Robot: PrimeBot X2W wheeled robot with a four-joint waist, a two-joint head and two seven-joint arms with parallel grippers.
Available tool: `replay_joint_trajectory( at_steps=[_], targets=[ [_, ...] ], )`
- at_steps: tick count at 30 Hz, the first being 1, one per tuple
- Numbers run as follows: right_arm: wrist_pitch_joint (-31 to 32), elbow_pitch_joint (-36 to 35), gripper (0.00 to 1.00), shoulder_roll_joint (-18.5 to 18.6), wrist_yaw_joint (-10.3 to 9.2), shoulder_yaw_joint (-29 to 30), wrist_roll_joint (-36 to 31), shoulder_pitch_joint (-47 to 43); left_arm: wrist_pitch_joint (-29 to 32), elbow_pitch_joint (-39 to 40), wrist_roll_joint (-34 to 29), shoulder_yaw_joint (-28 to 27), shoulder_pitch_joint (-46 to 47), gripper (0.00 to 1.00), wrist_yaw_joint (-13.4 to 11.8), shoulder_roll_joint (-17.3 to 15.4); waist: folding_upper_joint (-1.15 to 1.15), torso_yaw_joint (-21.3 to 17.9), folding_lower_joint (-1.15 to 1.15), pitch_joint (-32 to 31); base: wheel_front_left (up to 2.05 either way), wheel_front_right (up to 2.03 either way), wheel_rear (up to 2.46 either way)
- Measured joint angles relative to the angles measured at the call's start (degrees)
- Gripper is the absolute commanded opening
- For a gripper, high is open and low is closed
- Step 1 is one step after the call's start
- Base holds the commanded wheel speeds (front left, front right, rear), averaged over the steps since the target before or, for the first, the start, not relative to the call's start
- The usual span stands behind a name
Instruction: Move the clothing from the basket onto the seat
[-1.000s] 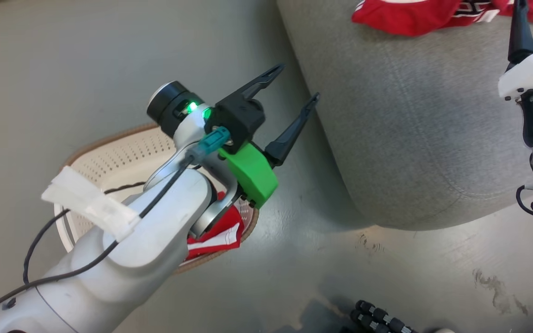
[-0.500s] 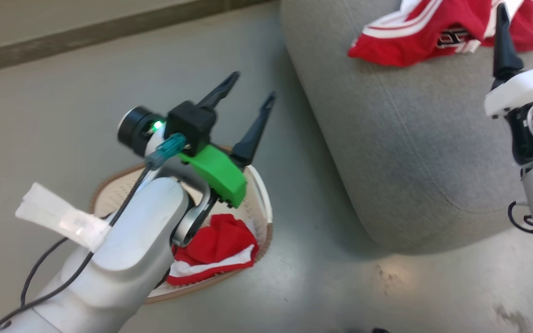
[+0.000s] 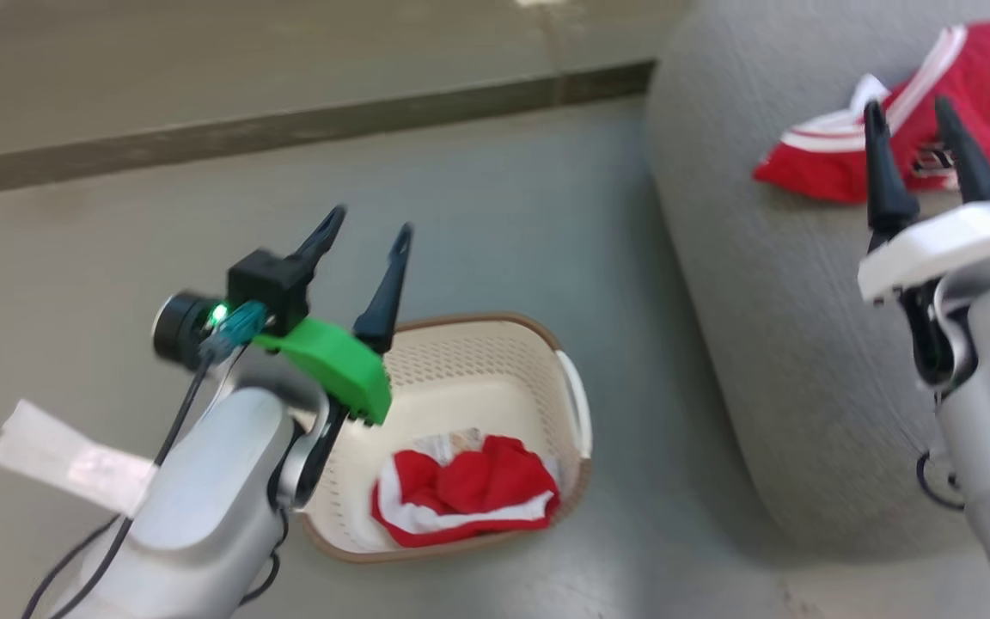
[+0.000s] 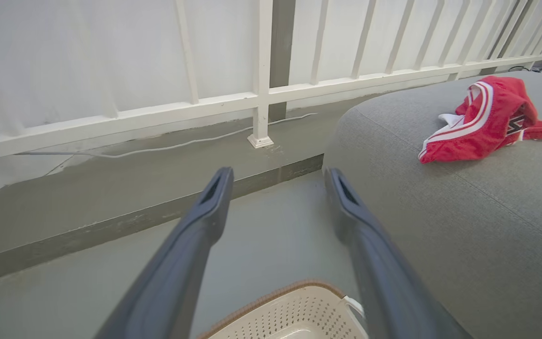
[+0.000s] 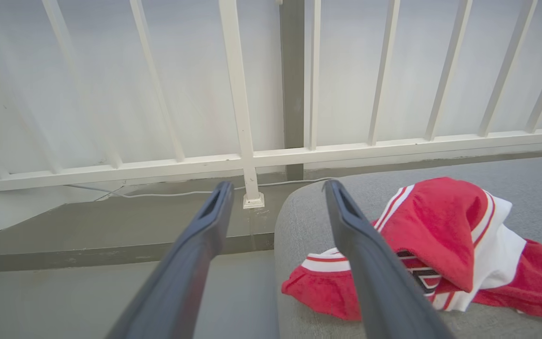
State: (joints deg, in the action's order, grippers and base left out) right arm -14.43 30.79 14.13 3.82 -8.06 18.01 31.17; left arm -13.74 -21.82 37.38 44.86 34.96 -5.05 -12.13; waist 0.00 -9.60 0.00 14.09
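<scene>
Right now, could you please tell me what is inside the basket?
The basket holds one crumpled red garment with white trim. It hides most of a label and the bottom beneath; the left arm covers the basket's left corner.

Ahead of the left pincer (image 4: pixel 276 174), grey floor (image 4: pixel 271 245) meets a raised ledge (image 4: pixel 111 188) carrying a white railing (image 4: pixel 264 70) and cable (image 4: pixel 181 144).

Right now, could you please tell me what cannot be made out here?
- Lettering on the red garment on the sofa: right wrist view, crossed by the right gripper; head view, blurred.
- Basket: left wrist view, cut by the bottom edge.
- Basket label: head view, blurred, partly under clothing.
</scene>
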Motion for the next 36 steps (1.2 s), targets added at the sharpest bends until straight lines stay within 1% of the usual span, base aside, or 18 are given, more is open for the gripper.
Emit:
replay_joint_trajectory(
  at_steps=[1,4,7,9,11,14,16,17,19,27,29,33,36],
  targets=[
    [0.00,-0.33,1.00,-0.14,-0.37,0.07,0.00,-0.90,-0.01,-0.10,0.23,-0.46,-0.73,1.00,-0.12,-0.14,0.00,0.72,0.00,-0.57,0.00,0.00,0.00],
    [0.00,-1.42,1.00,-0.62,-0.54,0.22,0.00,-3.58,-0.27,-0.37,0.73,-2.12,-2.99,1.00,-0.54,-0.56,0.00,2.89,0.00,-2.29,0.00,0.00,0.00],
    [0.00,-2.38,1.00,-1.14,-1.45,0.33,0.00,-6.10,-0.49,-0.88,1.18,-3.75,-5.67,1.00,-0.98,-1.26,0.00,4.96,0.00,-4.07,0.00,0.00,0.00],
    [0.00,-3.12,1.00,-1.55,-1.52,0.63,0.05,-7.79,-0.49,-1.19,1.29,-4.58,-7.60,1.00,-1.05,-1.67,0.00,6.30,0.00,-5.25,0.00,0.00,0.00],
    [0.00,-3.90,1.00,-1.91,-2.41,0.65,0.05,-9.44,-0.49,-1.37,1.44,-5.66,-9.54,1.00,-1.10,-1.96,0.00,7.54,0.00,-6.45,0.00,0.00,0.00],
    [0.00,-5.01,1.00,-2.66,-2.83,0.67,0.11,-11.98,-0.51,-1.38,1.59,-7.14,-11.96,1.00,-1.53,-2.47,0.00,9.20,0.00,-8.22,0.00,0.00,0.00],
    [0.00,-5.82,1.00,-3.54,-3.00,0.63,0.12,-13.81,-0.51,-1.34,1.60,-8.58,-13.41,1.00,-1.59,-2.94,0.00,10.17,0.00,-9.39,0.00,0.00,0.00],
    [0.00,-6.60,1.00,-4.35,-3.44,0.45,0.12,-15.51,-0.51,-0.78,1.59,-10.54,-14.93,1.00,-1.62,-3.27,0.00,11.00,0.00,-10.52,0.00,0.00,0.00],
    [0.00,-7.36,1.00,-5.25,-3.61,-0.02,0.12,-17.00,-0.52,0.54,1.56,-13.29,-16.49,1.00,-1.74,-3.47,0.00,11.66,0.00,-11.66,0.00,0.00,0.00],
    [0.00,-10.34,1.00,-7.79,-4.45,-1.89,0.09,-23.00,-0.52,3.96,-0.46,-19.84,-22.68,1.00,-2.05,-4.35,0.00,12.48,0.00,-15.08,0.00,0.00,0.00],
    [0.00,-11.17,1.00,-8.11,-4.97,-2.20,0.03,-24.17,-0.52,4.19,-0.75,-21.37,-24.55,1.00,-2.07,-4.50,0.00,12.17,0.00,-15.41,0.00,0.00,0.00],
    [0.00,-12.88,1.00,-8.26,-5.06,-2.76,-0.09,-26.33,-0.52,5.31,-2.44,-23.41,-27.99,1.00,-2.07,-4.52,0.00,11.32,0.00,-15.79,0.00,0.00,0.00],
    [0.00,-14.44,1.00,-8.28,-6.05,-2.70,-0.32,-27.71,-0.52,6.31,-3.31,-24.57,-30.01,1.00,-2.07,-4.43,0.00,10.67,0.00,-15.93,0.00,0.00,0.00]
  ],
)
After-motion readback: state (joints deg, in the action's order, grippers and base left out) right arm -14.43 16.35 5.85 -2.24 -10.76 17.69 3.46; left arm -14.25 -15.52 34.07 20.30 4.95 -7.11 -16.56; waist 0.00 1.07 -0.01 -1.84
